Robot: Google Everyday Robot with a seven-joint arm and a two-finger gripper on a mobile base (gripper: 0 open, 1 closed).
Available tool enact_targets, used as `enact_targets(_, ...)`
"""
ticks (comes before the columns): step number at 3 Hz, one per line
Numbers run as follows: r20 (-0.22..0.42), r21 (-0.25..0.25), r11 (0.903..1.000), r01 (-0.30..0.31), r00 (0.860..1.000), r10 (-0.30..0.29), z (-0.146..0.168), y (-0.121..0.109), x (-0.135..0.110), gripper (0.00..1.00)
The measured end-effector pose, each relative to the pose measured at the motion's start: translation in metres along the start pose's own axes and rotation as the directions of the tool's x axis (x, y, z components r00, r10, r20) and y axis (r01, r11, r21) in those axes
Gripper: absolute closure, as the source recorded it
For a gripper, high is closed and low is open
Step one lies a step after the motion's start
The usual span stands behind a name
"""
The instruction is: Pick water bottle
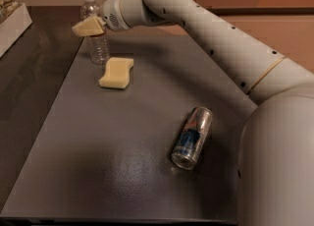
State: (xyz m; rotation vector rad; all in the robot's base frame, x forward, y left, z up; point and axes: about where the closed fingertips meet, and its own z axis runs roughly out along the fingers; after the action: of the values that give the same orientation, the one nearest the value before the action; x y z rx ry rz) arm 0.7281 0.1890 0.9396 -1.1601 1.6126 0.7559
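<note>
Dark grey tabletop (122, 181) fills most of what we see, running away from us to a tan wall at the back, with a darker strip of surface along its left side. Over it, from the lower right corner, we see the robot's thick white arm (221, 38) rise and reach across to the far left of the table, its rounded base taking up the lower part of the right edge of the view.

Next in size comes the water bottle (99, 48), standing upright at the far left of the table, its white cap on top and its ribbed clear body resting on the grey top. A silver-and-blue can (192, 137) lies on its side in the near right part of the table, well apart from the bottle, its end turned toward us. A pale yellow sponge (117, 72) lies flat just beside the bottle's foot, toward us and a little to the right.

Smallest is the gripper (88, 26), a beige wedge at the end of the arm, held off the table at the bottle's upper half and overlapping it in our view. It is partly open and closing, but we cannot tell whether it touches the bottle.
</note>
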Motion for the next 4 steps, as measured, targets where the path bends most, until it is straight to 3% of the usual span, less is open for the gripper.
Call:
enact_targets(1,0.024,-0.001,0.9999,0.010,1.000,-0.010,-0.021,0.005,-0.014,0.87)
enact_targets(2,0.049,-0.003,0.9991,0.043,0.998,-0.043,-0.057,0.010,-0.040,1.00)
enact_targets(3,0.074,-0.008,0.9947,0.102,0.992,-0.101,-0.095,0.019,-0.069,1.00)
enact_targets(4,0.098,-0.010,0.9834,0.181,0.979,-0.179,-0.126,0.027,-0.101,1.00)
